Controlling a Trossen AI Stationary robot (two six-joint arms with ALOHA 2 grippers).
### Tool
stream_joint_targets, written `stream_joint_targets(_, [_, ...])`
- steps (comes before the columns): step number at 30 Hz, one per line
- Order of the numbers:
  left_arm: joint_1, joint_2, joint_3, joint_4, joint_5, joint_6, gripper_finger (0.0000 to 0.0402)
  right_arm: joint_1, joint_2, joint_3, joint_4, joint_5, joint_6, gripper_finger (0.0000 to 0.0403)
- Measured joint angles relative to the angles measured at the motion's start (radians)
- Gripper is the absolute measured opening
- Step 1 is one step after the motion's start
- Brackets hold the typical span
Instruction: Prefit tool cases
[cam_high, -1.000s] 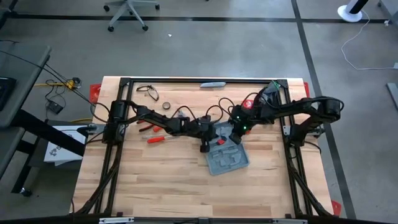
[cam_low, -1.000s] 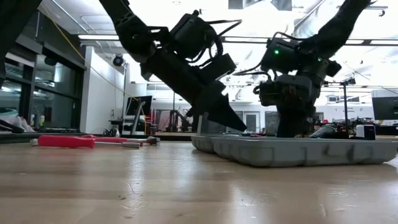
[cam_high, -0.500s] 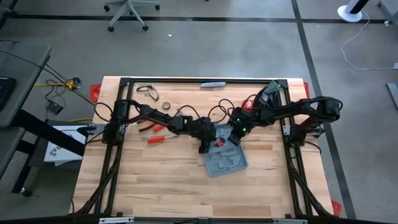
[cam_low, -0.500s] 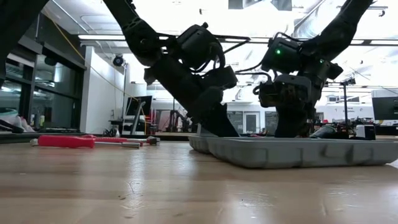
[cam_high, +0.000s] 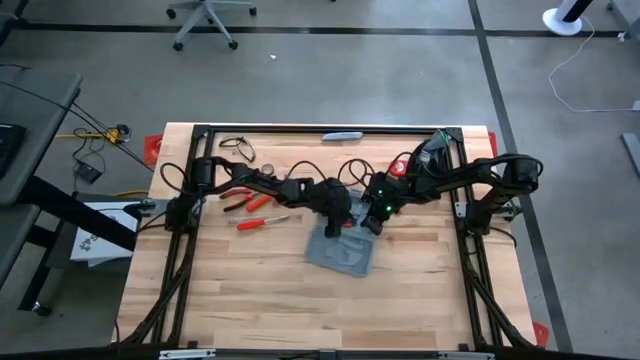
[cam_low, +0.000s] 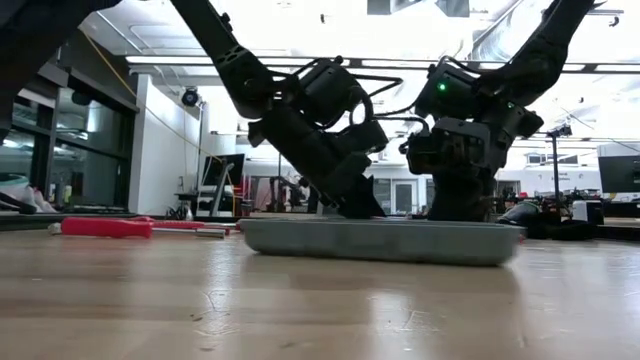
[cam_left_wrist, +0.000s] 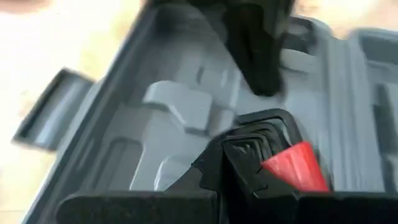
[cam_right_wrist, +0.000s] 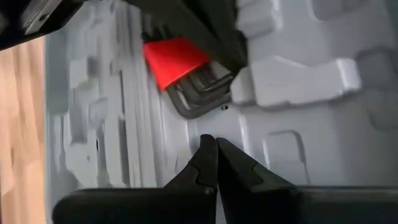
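Observation:
The blue-grey tool case (cam_high: 345, 250) lies open on the table, moulded inside up; the low view shows it flat as a shallow tray (cam_low: 380, 240). A set of black hex keys in a red holder (cam_right_wrist: 177, 65) lies in it. My left gripper (cam_high: 335, 226) reaches in from the table's left, shut, with its tips at the hex keys (cam_left_wrist: 261, 134). My right gripper (cam_high: 372, 224) comes in from the right. It is shut too, with its tips (cam_right_wrist: 212, 142) down on the moulded floor just beside the keys. My left gripper (cam_left_wrist: 225, 152) has its shut fingertips against the bend of the black hex keys (cam_left_wrist: 249, 140), beside the red holder (cam_left_wrist: 292, 168). It slants down from the table's left. Whether it pinches the keys or only presses on them, I cannot tell. My right gripper presses its shut fingertips on the case's moulded floor (cam_right_wrist: 219, 124), slanting down from the table's far right. The case lies flat on the table under it.
Red-handled tools (cam_high: 255, 205) and a red-handled screwdriver (cam_low: 110, 228) lie on the table left of the case. A slim grey-blue bar (cam_high: 342, 135), a small roll (cam_high: 270, 170) and cables sit near the far edge. The near half of the table is bare wood (cam_high: 250, 300).
The case has slid toward the table's left edge and turned about on the table. My left gripper, earlier at the case's left rim, now stands inside it and has sunk a little. My right gripper has stayed about where it was.

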Motion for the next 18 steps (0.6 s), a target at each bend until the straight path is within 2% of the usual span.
stream_joint_targets(8, [0.039,-0.004,0.085,-0.175,-0.019,0.085,0.0000,-0.042,0.001,-0.001,0.057,0.112,-0.005,0.0000])
stream_joint_targets(15, [0.046,-0.075,0.127,-0.346,-0.192,0.219,0.0000,-0.066,0.002,-0.002,0.083,0.116,-0.009,0.0000])
stream_joint_targets(18, [0.059,-0.112,0.127,-0.427,-0.208,0.244,0.0000,-0.068,0.002,-0.002,0.090,0.111,-0.012,0.0000])
